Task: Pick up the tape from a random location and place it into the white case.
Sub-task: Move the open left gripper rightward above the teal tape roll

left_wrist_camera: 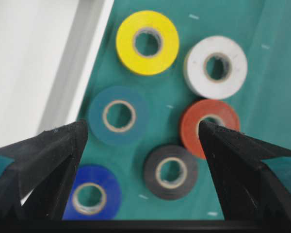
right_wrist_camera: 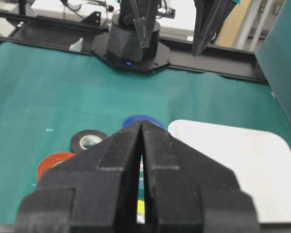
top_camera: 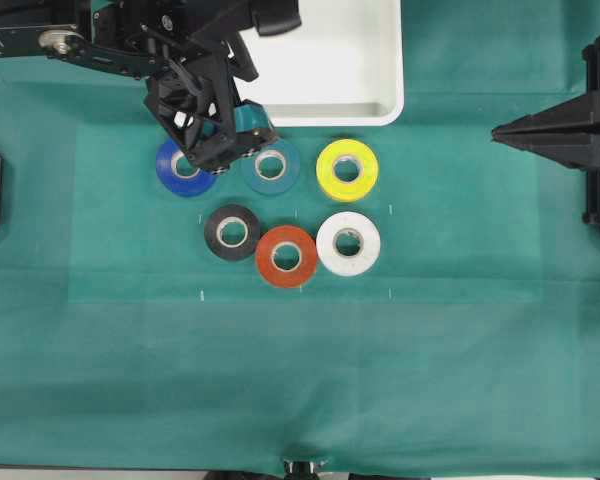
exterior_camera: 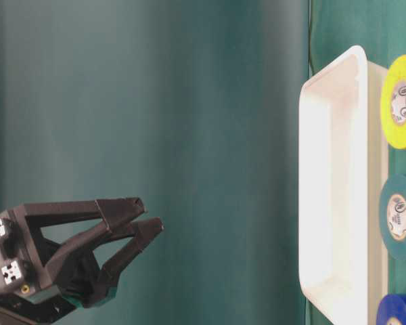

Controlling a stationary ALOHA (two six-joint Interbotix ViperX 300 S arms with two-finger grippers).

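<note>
Left gripper (left_wrist_camera: 143,145) hanging wide open and holding nothing above the rolls, teal tape (top_camera: 272,166) lying on the green cloth (top_camera: 460,350), at six o'clock of the white case (top_camera: 380,70), right gripper (right_wrist_camera: 141,141) resting closed.

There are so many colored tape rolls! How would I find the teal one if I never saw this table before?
Start at the big white case along the table's far edge. Three rolls lie in the row nearest its long side, and the tape is the middle one, between the blue roll and the yellow roll. It nearly matches the green cloth, so look for its pale cardboard core.
</note>
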